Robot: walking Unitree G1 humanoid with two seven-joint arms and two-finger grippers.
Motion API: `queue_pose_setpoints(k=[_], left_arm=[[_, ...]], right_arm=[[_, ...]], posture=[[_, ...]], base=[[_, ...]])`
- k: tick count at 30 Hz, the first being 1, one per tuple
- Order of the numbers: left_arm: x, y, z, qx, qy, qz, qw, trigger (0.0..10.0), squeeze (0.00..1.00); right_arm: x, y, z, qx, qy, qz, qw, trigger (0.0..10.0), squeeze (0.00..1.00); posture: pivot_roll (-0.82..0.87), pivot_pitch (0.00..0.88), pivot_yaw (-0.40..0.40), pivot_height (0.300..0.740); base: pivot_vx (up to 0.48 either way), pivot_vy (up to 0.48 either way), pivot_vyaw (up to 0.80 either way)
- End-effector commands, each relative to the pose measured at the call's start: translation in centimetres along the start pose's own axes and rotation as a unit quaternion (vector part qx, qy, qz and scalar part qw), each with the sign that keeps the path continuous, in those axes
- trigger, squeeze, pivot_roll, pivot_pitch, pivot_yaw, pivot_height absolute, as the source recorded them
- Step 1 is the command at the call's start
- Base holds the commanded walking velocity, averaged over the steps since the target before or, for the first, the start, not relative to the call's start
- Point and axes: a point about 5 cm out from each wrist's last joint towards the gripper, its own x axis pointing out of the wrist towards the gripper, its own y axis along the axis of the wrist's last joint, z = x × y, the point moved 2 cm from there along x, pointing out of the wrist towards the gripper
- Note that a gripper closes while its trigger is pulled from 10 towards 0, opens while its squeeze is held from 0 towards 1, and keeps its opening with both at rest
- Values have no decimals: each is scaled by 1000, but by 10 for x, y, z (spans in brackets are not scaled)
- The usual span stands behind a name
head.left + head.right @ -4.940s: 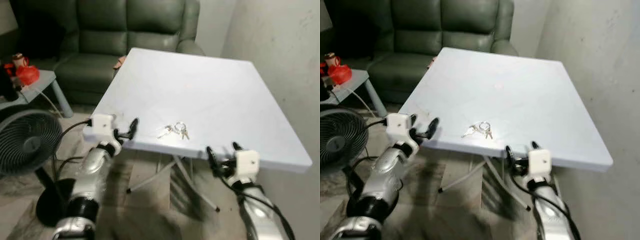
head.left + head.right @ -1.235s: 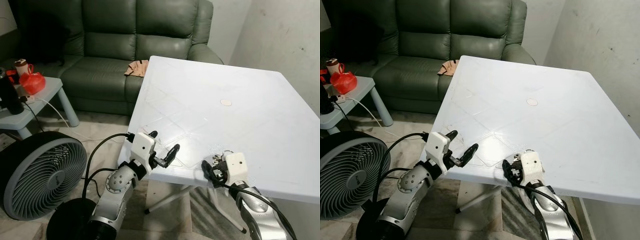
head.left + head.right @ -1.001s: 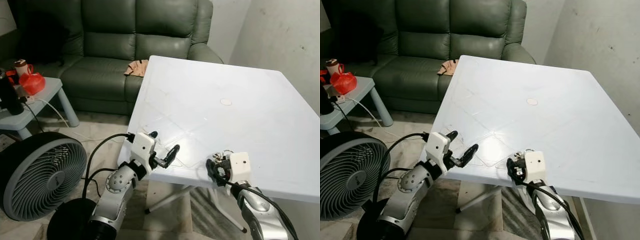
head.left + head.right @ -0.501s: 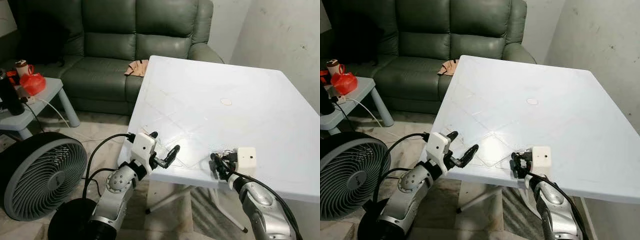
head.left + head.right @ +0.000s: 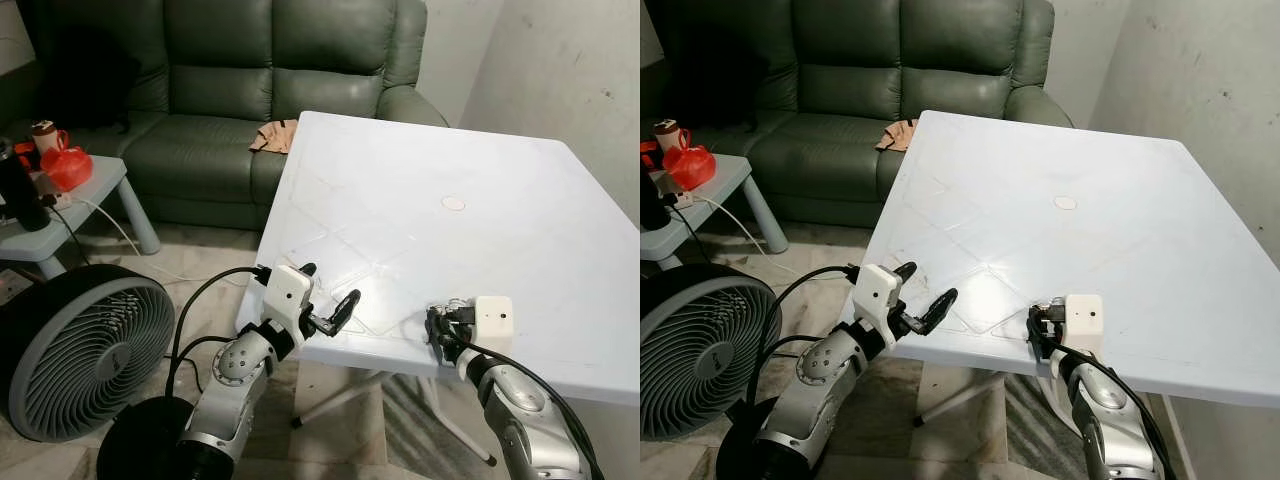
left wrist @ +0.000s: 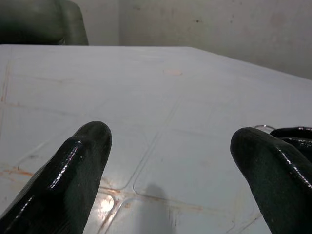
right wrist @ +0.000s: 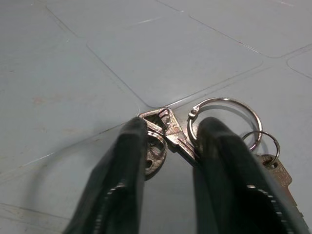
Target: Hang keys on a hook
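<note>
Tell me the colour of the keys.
Silver metal keys on silver rings, clearest in the right wrist view.
</note>
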Motion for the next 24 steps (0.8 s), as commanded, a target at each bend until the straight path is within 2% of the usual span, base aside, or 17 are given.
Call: queue_pose_setpoints(k=[1,24], left_arm=[[4,7,2,13,-4,7,1000,10000,0],[4,10,-3,16,11,10,1000,10000,0]], right_arm=[[1,3,2,4,-6,1,1000,0,0],[2,11,3,9,-7,17,1000,0,0]], posture=[[27,0,-42,740],[36,0,-46,740]], base=[[0,0,0],[0,0,0]])
